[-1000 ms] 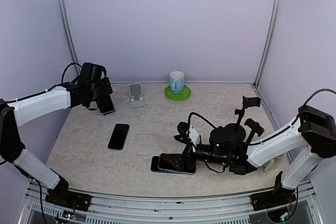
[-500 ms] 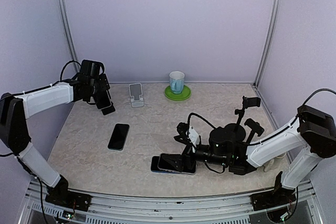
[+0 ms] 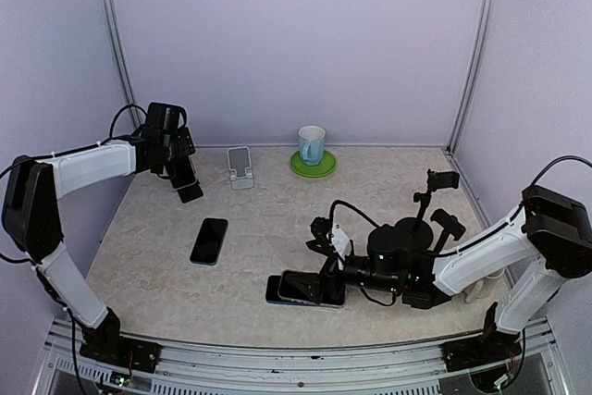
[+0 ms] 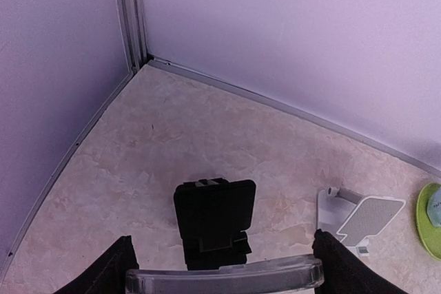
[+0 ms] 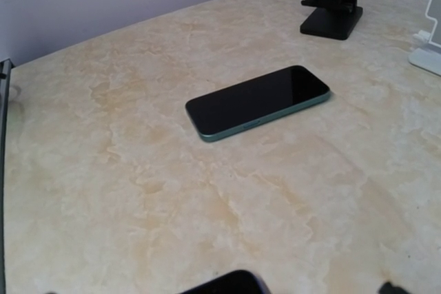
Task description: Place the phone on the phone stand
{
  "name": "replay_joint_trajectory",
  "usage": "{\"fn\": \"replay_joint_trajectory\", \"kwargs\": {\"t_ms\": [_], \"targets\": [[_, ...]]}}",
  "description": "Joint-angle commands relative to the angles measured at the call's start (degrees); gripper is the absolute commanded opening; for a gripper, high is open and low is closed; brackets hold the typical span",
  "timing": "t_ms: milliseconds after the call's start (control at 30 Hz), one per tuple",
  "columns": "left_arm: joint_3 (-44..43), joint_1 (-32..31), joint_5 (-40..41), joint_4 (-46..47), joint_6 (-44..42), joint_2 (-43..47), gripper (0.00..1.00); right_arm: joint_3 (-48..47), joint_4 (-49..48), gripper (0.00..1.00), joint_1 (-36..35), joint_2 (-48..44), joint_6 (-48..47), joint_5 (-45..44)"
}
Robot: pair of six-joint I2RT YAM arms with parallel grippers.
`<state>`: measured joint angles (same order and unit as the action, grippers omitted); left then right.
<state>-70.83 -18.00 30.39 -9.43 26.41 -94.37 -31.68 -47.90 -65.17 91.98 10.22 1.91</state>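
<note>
My left gripper [image 4: 224, 277] is shut across the width of a phone [image 4: 275, 270] in a clear case, seen edge-on as a clear bar between the fingers. It hangs above and just in front of the black phone stand [image 4: 213, 218], which stands bare near the back left [image 3: 191, 193]. A white phone stand [image 3: 240, 166] is at the back wall. A teal-edged phone [image 3: 209, 240] lies flat at the centre left. My right gripper [image 3: 321, 265] is open and low beside a dark phone [image 3: 305, 287] that lies on another one at the front.
A cup on a green saucer [image 3: 313, 164] is at the back centre. A small black tripod mount [image 3: 435, 196] stands at the right. Lilac walls and metal corner posts close in the table on three sides.
My left gripper has moved a little with the phone still in it. The right arm has not moved.
</note>
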Motion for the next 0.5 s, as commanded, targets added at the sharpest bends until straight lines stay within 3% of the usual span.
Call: {"fn": "replay_joint_trajectory", "kwargs": {"t_ms": [0, 467], "targets": [[-3.0, 1.1, 0.4, 3.8, -1.1, -1.2, 0.60, -0.9, -0.3, 1.00, -0.2, 0.7, 0.3, -0.2], [-4.5, 2.3, 0.4, 5.3, -1.5, -4.2, 0.60, -1.9, 0.5, 1.00, -0.2, 1.7, 0.0, -0.2]]}}
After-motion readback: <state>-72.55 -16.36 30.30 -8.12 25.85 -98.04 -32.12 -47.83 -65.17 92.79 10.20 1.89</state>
